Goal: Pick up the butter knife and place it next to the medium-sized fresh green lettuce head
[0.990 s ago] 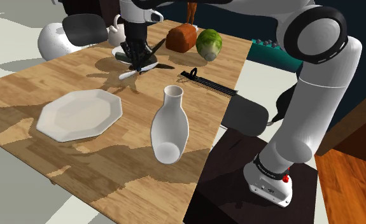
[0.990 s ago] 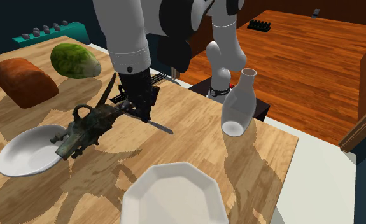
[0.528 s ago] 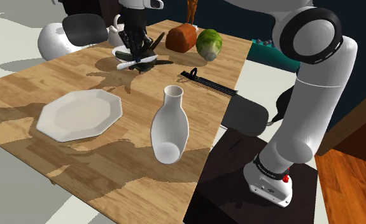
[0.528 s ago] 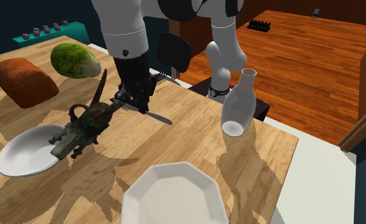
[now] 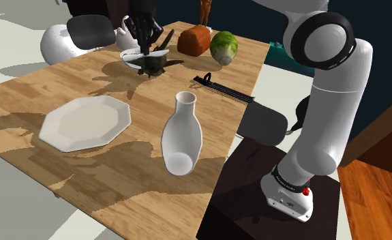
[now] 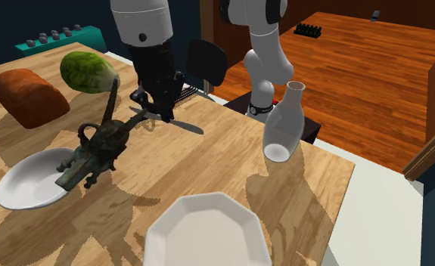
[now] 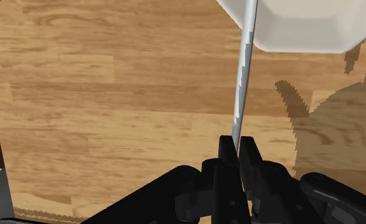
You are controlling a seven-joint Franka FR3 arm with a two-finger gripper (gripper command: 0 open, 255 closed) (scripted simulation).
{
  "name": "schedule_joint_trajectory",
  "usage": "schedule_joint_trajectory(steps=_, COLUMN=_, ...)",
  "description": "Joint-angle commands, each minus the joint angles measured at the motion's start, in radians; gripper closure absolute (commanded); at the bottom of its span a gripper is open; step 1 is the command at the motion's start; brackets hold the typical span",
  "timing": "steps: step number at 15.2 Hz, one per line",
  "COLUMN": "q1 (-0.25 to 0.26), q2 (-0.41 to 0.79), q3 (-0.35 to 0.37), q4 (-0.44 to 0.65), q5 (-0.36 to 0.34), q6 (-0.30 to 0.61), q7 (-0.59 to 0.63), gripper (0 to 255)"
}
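The claw (image 7: 237,147) is closed on the butter knife (image 7: 242,83), held over the tabletop (image 6: 231,159) — the blade runs straight out from the claw. In the second exterior view the lettuce head (image 6: 87,72) lies near, to the claw's upper left — the carry should go there.

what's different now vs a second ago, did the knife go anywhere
The claw has risen higher above the wooden table, carrying the butter knife up with it. It stays shut on the knife; nothing was let go. The lettuce head, the octagonal white plate and the white vase have not moved.
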Motion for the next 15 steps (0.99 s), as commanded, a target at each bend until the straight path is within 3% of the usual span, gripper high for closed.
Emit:
schedule_joint_trajectory(steps=1, q1=0.009, q2=0.015, q3=0.001, q4=0.054, q5=-0.007, q6=-0.039, q7=0.003, gripper=255)
schedule_joint_trajectory(steps=8, q1=0.079, q2=0.138, q3=-0.004, q4=0.354, q5=-0.059, q6=-0.218, q7=0.014, gripper=255)
schedule_joint_trajectory(steps=9, q1=0.08, q2=0.14, q3=-0.005, q4=0.358, q5=-0.059, q6=-0.22, q7=0.014, gripper=255)
schedule_joint_trajectory(steps=15, q1=-0.095, q2=-0.018, q3=-0.025, q4=0.116, q5=0.013, q6=-0.136, q7=-0.124, gripper=255)
